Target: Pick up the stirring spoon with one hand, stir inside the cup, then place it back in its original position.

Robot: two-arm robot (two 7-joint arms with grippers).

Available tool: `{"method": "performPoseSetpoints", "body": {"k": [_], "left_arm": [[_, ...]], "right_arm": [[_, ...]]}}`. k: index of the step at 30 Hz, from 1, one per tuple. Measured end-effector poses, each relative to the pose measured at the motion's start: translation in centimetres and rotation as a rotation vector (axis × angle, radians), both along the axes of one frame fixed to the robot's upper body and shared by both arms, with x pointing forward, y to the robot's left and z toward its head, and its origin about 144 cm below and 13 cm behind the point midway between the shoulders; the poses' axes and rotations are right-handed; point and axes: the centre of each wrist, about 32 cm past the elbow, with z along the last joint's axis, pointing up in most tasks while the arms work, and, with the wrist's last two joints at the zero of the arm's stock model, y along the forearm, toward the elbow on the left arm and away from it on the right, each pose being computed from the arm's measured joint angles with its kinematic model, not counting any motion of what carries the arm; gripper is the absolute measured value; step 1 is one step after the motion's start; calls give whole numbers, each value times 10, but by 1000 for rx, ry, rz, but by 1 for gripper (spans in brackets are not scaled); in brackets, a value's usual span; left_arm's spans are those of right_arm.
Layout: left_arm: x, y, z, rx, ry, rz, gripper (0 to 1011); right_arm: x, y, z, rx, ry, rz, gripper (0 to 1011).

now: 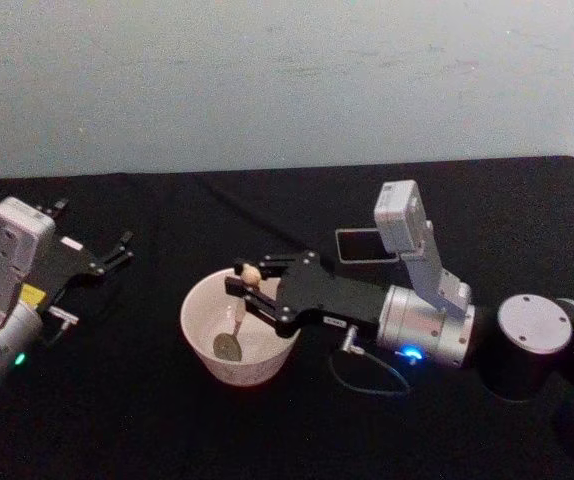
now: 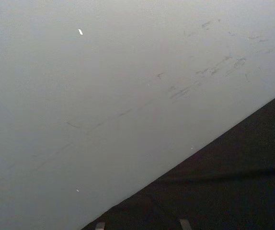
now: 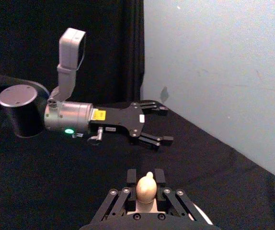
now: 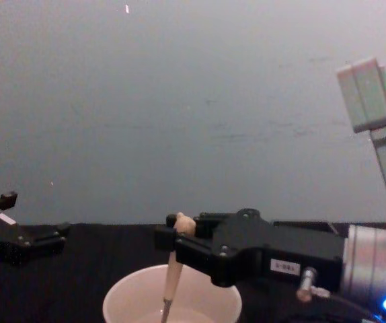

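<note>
The off-white cup [image 1: 257, 368] stands on the black table just left of centre. My right gripper [image 1: 247, 287] reaches over its rim from the right, shut on the beige handle of the stirring spoon [image 1: 230, 346]. The spoon leans steeply, its metal bowl down on the cup's floor and its knob [image 3: 147, 186] sticking up between the fingers. From the chest view the handle [image 4: 172, 279] drops into the cup [image 4: 122, 301]. The dark square holder [image 1: 355, 246] stands behind the right wrist, partly hidden. My left gripper [image 1: 117, 252] lies parked at the far left, open and holding nothing.
The black cloth runs back to a pale wall [image 1: 287, 80]. A thick black joint with a silver cap [image 1: 533, 330] of my right arm sits at the right. A cable [image 1: 367, 380] loops under the right wrist. Bare cloth lies between the cup and the left gripper.
</note>
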Motion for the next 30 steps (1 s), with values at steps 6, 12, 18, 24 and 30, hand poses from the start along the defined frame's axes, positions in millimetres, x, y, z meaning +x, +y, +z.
{"method": "performPoseSetpoints", "body": {"k": [6, 12, 18, 24, 30], "left_arm": [[0, 0, 0, 0, 0, 0, 1001], [0, 0, 0, 0, 0, 0, 1001], [0, 0, 0, 0, 0, 0, 1001], [0, 0, 0, 0, 0, 0, 1001], [0, 0, 0, 0, 0, 0, 1001]], "right_arm": [[11, 5, 0, 7, -11, -25, 211], [19, 1, -1, -2, -17, -64, 211], [23, -6, -2, -8, -19, -85, 211], [22, -10, -2, -12, -18, -94, 211], [22, -11, -1, -12, -19, -95, 211]]}}
